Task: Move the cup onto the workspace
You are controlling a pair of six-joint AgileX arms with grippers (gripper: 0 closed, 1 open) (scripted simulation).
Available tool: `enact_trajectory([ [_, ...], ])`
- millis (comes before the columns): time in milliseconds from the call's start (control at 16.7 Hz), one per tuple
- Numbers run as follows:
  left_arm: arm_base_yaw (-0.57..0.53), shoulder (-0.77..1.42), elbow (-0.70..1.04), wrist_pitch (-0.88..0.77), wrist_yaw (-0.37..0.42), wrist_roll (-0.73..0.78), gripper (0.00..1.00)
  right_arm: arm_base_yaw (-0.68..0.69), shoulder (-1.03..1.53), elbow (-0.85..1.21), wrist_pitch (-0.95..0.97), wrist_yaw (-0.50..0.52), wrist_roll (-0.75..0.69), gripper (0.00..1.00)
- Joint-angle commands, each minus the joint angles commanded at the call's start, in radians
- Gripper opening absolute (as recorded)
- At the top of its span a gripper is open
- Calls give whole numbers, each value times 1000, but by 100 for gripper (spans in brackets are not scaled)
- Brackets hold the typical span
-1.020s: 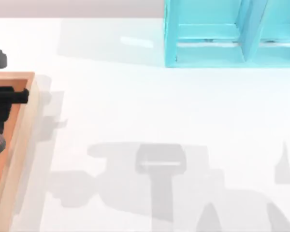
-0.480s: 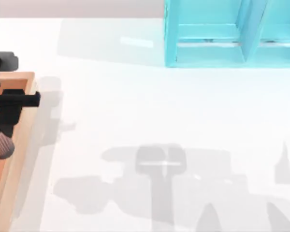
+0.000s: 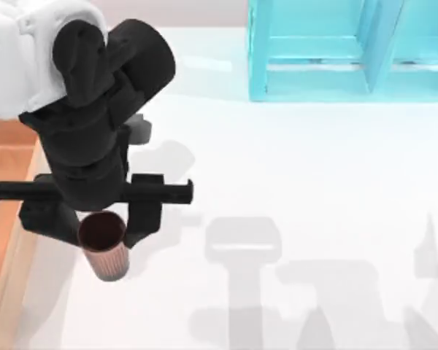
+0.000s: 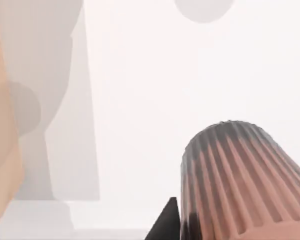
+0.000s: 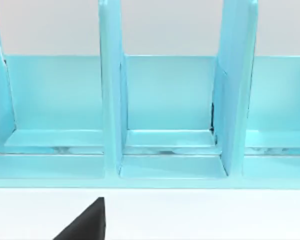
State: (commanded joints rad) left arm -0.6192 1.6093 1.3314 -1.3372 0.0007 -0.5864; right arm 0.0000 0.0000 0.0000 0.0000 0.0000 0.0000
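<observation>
My left gripper (image 3: 102,219) is at the top view's left, just past the edge of the orange-brown wooden tray (image 3: 7,189) and over the wide flat white tabletop workspace (image 3: 314,168). Its fingers are clamped on the small round reddish-brown ribbed cup (image 3: 106,248), one finger on either side of the rim. The cup hangs upright, mouth up, its dark interior open to the overhead camera. In the left wrist view the cup's (image 4: 240,180) fluted wall stands above bare white surface, with a round shadow on the table well apart from it. I judge it to be held clear of the table, not yet set down.

Handling assessment: the cup looks rigid and light, and it appears empty. The vertical ribs should give the finger pads good purchase, so slip risk seems low. The present hold across the upper wall near the rim is the sensible one. A tilted release could tip it, since it is narrow at the base.

My right arm is parked facing the turquoise shelf unit (image 5: 165,115). I cannot tell how its fingers stand
</observation>
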Motion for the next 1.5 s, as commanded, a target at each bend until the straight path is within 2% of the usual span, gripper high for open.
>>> enact_trajectory([
  [240, -274, -10, -10, 3, 4, -286, 0, 0, 0, 0, 0, 0, 0, 100],
  [480, -421, -35, -23, 20, -2, -434, 0, 0, 0, 0, 0, 0, 0, 100],
  [900, -428, -34, -39, 39, -3, -443, 0, 0, 0, 0, 0, 0, 0, 100],
  [1260, -433, -12, -228, 256, -3, -444, 0, 0, 0, 0, 0, 0, 0, 100],
  [1500, -435, -6, -253, 283, -3, -447, 0, 0, 0, 0, 0, 0, 0, 100],
])
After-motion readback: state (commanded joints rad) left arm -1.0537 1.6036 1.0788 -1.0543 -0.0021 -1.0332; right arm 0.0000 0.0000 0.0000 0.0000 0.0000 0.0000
